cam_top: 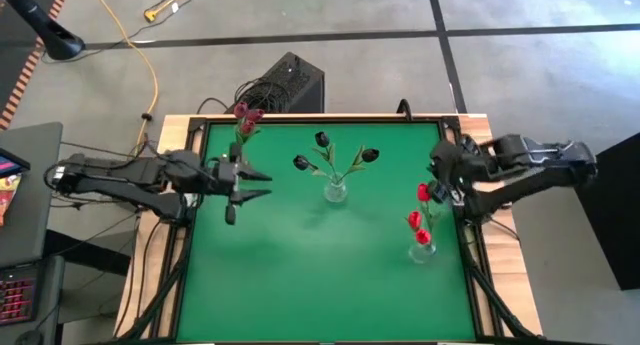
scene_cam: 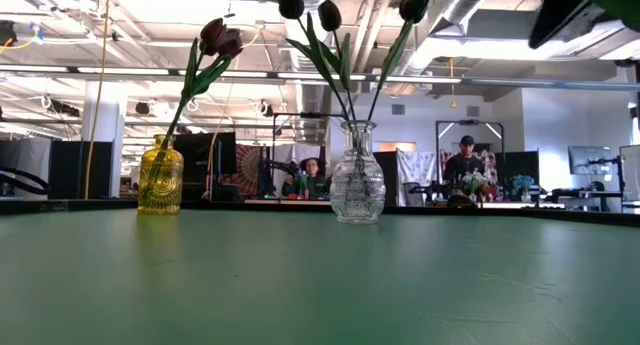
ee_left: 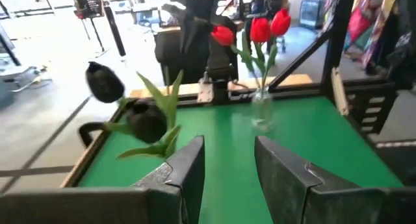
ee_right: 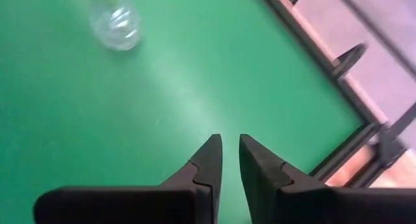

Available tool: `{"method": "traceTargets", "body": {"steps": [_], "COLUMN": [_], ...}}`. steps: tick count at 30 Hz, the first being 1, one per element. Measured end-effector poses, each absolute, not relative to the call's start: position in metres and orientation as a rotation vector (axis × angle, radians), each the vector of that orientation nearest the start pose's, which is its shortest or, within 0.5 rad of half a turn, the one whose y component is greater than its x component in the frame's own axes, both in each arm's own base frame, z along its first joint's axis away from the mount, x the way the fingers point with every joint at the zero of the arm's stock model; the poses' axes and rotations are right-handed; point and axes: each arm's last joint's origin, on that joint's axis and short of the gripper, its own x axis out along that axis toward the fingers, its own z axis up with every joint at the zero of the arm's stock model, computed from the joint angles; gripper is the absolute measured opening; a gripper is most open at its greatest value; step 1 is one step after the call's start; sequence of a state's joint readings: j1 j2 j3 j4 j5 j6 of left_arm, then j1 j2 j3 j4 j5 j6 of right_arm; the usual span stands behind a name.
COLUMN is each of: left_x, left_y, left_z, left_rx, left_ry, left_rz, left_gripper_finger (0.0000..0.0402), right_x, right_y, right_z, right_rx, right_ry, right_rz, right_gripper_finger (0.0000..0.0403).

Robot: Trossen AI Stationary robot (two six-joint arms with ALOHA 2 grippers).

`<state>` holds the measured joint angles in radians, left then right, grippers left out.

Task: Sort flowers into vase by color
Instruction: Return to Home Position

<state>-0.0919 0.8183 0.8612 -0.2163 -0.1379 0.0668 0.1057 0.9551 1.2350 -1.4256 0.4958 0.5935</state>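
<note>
Three vases stand apart on the green worktop [cam_top: 300, 275]: dark tulips [cam_top: 322, 140] mid-table, red tulips [cam_top: 421, 193] beside the narrowly gapped, empty right hand [ee_right: 230, 152]; the left hand [cam_top: 262, 184] is spread, empty.

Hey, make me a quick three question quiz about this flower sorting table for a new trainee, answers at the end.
1. True or false: the clear vase near the table's middle holds the red tulips.
2. Multiple choice: the yellow vase holds
A. maroon tulips
B. red tulips
C. nothing
3. Fill in: the left end effector hovers empty over the green table, on the ______ vase's side.

Key:
1. False; it holds the dark tulips, and the red ones stand in another clear vase near the right end effector.
2. A
3. yellow
</note>
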Motion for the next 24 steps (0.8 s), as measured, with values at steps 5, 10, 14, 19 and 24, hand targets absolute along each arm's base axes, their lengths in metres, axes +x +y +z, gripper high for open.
{"method": "traceTargets", "body": {"steps": [5,10,14,19,24], "left_x": [0.152,0.123,0.104,0.087,0.073], "left_y": [-0.006,-0.001,0.000,0.001,0.002], "left_z": [0.356,0.359,0.358,0.338,0.312], "left_rx": [0.128,0.124,0.099,0.078,0.072], "left_ry": [0.161,0.155,0.164,0.129,0.068], "left_rz": [0.066,0.088,0.097,0.101,0.139], "left_gripper_finger": [0.0123,0.0123,0.0123,0.0123,0.0123], "right_x": [0.133,0.139,0.137,0.124,0.103], "right_y": [-0.021,-0.038,-0.045,-0.042,-0.035], "right_z": [0.366,0.376,0.379,0.380,0.369], "right_rx": [0.140,0.122,0.102,0.110,0.144], "right_ry": [0.890,0.779,0.749,0.690,0.577], "right_rz": [-0.630,-0.588,-0.585,-0.574,-0.574], "right_gripper_finger": [0.0058,0.0031,0.0017,0.0029,0.0023]}}
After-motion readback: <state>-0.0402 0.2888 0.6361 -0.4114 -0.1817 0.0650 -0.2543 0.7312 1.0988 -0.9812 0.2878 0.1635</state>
